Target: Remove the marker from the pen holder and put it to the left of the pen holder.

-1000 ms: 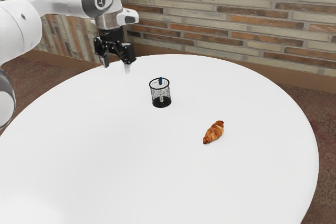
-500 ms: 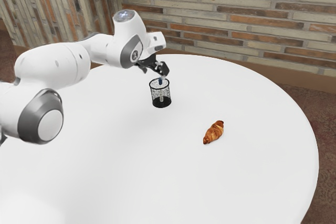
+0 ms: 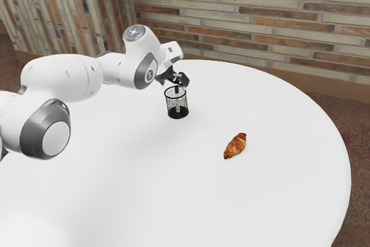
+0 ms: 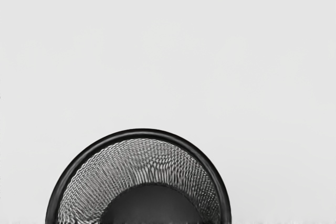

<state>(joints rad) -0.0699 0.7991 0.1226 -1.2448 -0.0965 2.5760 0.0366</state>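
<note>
- Exterior view: Lowered slightly, the pincer (image 3: 176, 83) hovers over the pen holder (image 3: 169, 106), its grip impossible to tell; the marker (image 3: 177, 90) stands inside the holder.
- Wrist view: The holder's mesh mouth faces the camera above the worktop (image 4: 168, 51); extraction likely comes next.

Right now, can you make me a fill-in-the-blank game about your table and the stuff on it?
1. The croissant lies on a round table whose top is coloured ____.
2. The marker stands ____ the pen holder.
3. My gripper is ____ the pen holder, not below it.
4. The wall behind the table is made of ____.

Missing words: white; inside; above; bricks.
</note>
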